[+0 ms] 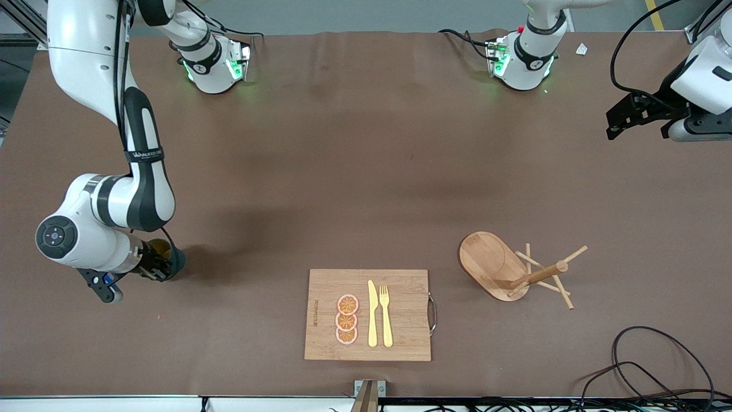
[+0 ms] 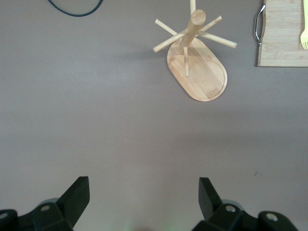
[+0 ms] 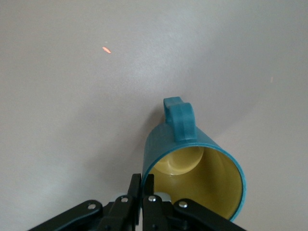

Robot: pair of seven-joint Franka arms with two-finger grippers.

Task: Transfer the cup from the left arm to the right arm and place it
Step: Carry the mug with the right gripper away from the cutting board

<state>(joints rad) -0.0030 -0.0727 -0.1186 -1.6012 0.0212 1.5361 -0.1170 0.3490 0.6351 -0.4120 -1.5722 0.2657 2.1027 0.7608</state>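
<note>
The teal-green cup with a yellow inside is at the right arm's end of the table, low at the brown tabletop. In the right wrist view the cup is tilted, with its handle on the upper side. My right gripper is shut on the cup's rim wall, one finger inside and one outside. I cannot tell whether the cup touches the table. My left gripper is open and empty, high over the left arm's end of the table; its view shows bare table between the fingers.
A wooden peg rack stands toward the left arm's end and shows in the left wrist view. A wooden cutting board near the front edge carries a knife, a fork and orange slices. Cables lie at the front corner.
</note>
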